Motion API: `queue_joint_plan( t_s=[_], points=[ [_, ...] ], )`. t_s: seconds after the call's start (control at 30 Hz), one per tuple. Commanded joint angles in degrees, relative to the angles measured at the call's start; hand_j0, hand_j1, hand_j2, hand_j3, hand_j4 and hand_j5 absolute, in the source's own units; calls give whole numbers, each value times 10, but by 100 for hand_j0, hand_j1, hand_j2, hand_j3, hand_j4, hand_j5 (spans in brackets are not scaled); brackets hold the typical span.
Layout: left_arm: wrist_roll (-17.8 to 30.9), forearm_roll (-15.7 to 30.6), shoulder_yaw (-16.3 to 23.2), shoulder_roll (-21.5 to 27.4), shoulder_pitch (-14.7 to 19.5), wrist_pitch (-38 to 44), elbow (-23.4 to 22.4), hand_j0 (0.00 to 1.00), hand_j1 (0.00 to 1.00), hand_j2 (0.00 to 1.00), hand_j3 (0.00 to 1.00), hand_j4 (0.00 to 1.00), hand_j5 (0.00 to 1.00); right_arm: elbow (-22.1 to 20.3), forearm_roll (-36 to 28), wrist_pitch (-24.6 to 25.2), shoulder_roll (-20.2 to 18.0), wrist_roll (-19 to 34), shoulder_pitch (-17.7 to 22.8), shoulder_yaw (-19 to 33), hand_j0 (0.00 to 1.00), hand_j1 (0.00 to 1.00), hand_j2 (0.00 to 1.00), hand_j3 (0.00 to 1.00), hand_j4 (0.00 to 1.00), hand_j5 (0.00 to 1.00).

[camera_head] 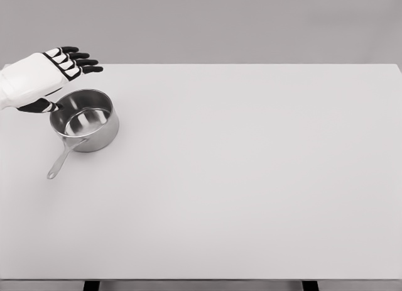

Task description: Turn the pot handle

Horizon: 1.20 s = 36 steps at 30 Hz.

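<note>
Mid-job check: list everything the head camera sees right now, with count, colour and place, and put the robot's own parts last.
Shiny steel saucepan: one, silver, far left of the table, upright, nothing visible inside.
Long thin steel pot handle: one, silver, pointing from the saucepan toward the lower left, lying close to the tabletop.
Flat rectangular table: one, white, fills most of the view; two dark legs show at the bottom edge.
Back wall: plain grey, behind the table.
Left hand: one, white with black fingers, at the saucepan's far-left rim, fingers spread, holding nothing; thumb near the rim.
Right hand: not in view.
</note>
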<state>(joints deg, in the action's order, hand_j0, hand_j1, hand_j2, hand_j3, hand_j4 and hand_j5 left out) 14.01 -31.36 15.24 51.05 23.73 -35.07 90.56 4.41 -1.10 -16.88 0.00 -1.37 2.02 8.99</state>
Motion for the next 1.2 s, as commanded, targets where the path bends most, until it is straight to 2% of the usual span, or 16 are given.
queue_joint_plan(
  t_s=[0.0, 0.17, 0.2, 0.27, 0.3, 0.37, 0.47, 0.67, 1.03, 1.17],
  points=[
    [0, 3, 0, 1, 0, 1, 1, 100, 100, 100, 100, 100, 100, 1, 0, -1, 0, -6, 0, -1, 100, 100, 100, 100, 100, 100],
    [-1, 8, 1, 1, -1, 1, 2, 100, 100, 100, 100, 100, 100, 0, 0, 0, 0, -2, 0, 0, 100, 100, 100, 100, 100, 100],
    [-1, 7, 3, -2, -6, 1, 17, 100, 100, 100, 100, 100, 100, 0, 0, 0, 0, -2, 0, 1, 100, 100, 100, 100, 100, 100],
    [-6, 6, 6, -9, -20, 1, 80, 100, 100, 100, 100, 100, 100, 0, 0, 0, 0, -2, 0, 0, 100, 100, 100, 100, 100, 100],
    [-6, 7, 6, -15, -25, 1, 90, 100, 100, 100, 100, 100, 100, 0, 0, 0, 0, -2, 0, 0, 100, 100, 100, 100, 100, 100],
    [-4, 3, 21, -26, -42, 1, 90, 100, 100, 100, 100, 100, 100, 0, 0, 0, 0, -2, 0, 1, 100, 100, 100, 100, 100, 100],
    [-3, -24, 44, -26, -49, 1, 90, 100, 100, 100, 100, 100, 100, 0, 0, 0, 0, -2, 0, 0, 100, 100, 100, 100, 100, 100],
    [-6, -27, 39, -24, -91, 1, 86, 100, 100, 100, 100, 100, 100, 0, 0, 0, 0, -2, 0, 0, 100, 100, 100, 100, 100, 100],
    [-9, -48, 37, -38, -130, 1, 83, 100, 100, 100, 100, 100, 100, 0, 0, 0, 0, -2, 0, 0, 100, 100, 100, 100, 100, 100],
    [-14, -53, 36, -38, -138, 1, 61, 100, 100, 100, 100, 100, 100, 0, 0, 0, 0, -2, 0, 0, 100, 100, 100, 100, 100, 100]
  ],
)
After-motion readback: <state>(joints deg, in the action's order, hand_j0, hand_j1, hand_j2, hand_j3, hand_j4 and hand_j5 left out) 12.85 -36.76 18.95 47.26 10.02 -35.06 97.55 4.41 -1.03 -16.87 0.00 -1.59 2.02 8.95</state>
